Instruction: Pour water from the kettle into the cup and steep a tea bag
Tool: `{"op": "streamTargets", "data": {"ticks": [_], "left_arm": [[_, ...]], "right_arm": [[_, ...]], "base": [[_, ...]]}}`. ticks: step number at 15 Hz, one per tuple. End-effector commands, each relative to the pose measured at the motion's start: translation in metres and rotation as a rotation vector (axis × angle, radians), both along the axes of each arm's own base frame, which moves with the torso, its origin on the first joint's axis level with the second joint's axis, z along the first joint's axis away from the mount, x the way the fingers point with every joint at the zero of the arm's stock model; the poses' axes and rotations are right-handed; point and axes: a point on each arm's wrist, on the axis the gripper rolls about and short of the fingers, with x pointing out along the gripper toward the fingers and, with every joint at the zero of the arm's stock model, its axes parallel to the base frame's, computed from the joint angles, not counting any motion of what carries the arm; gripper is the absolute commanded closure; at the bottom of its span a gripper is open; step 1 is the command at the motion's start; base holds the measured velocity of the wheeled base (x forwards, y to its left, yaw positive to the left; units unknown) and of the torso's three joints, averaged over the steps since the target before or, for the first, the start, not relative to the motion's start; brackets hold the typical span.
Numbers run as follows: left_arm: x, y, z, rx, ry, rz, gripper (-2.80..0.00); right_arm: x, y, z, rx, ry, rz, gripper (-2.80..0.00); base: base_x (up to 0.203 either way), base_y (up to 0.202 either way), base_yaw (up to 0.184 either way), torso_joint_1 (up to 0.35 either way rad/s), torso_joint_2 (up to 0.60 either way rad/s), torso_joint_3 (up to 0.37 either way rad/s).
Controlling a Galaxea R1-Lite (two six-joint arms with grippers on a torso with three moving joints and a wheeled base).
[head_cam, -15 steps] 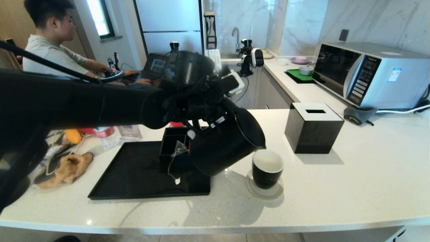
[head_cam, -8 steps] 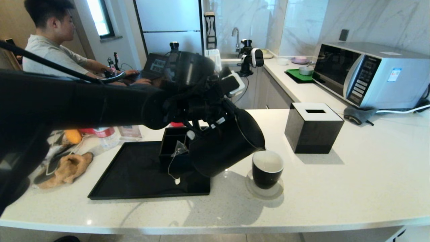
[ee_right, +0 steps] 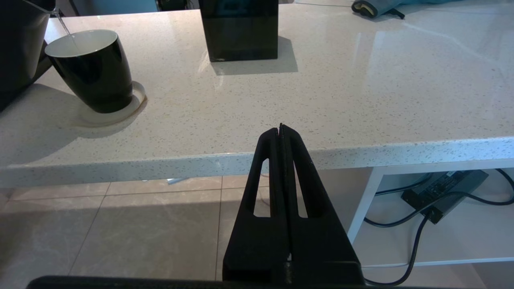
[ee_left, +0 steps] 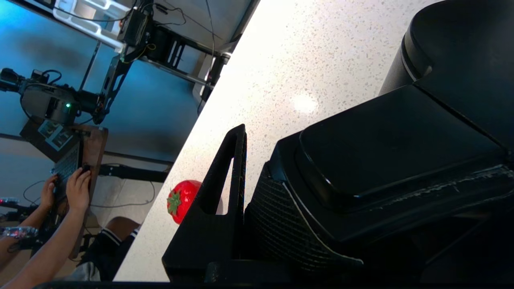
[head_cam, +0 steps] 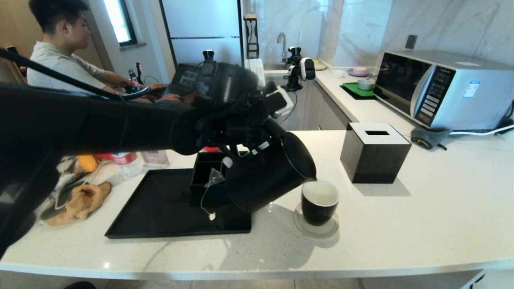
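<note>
The matte black kettle [head_cam: 269, 176] hangs tilted over the counter, and my left gripper [head_cam: 245, 141] is shut on its handle [ee_left: 381, 160]. One finger [ee_left: 231, 168] shows beside the handle; the other is hidden behind it. The spout sits just above the near-left rim of the black cup [head_cam: 320, 202]. A thin stream of water [ee_right: 66, 34] runs into the cup's [ee_right: 90, 68] white inside. The tea bag [head_cam: 215, 176] hangs from a black organiser on the tray, its string dangling. My right gripper [ee_right: 280, 127] is shut and empty, in front of the counter's front edge.
The cup stands on a round coaster [head_cam: 317, 228]. A black tissue box [head_cam: 375, 151] is behind it to the right, and a black tray [head_cam: 160, 208] lies to its left. A microwave [head_cam: 445, 86] stands far right. A bottle [head_cam: 124, 160], a cloth [head_cam: 78, 200] and a strawberry [ee_left: 180, 200] lie at the left.
The kettle has tipped slightly further, so its spout sits a touch lower over the cup. The right arm has not moved.
</note>
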Motion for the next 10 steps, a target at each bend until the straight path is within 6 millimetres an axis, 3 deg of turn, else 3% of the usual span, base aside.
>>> {"op": "streamTargets", "data": {"ticks": [1,10], "left_arm": [[-0.0006,-0.0002,0.0007,0.006,-0.006,-0.004,0.00],[-0.0008,-0.0008,0.0004,0.018,-0.011,-0.008,0.00]], "right_arm": [[0.0000,0.0000,0.0000,0.000,0.000,0.000,0.00],[0.0000,0.0000,0.0000,0.000,0.000,0.000,0.00]], "base": [[0.000,0.000,0.000,0.000,0.00,0.000],[0.000,0.000,0.000,0.000,0.00,0.000]]}}
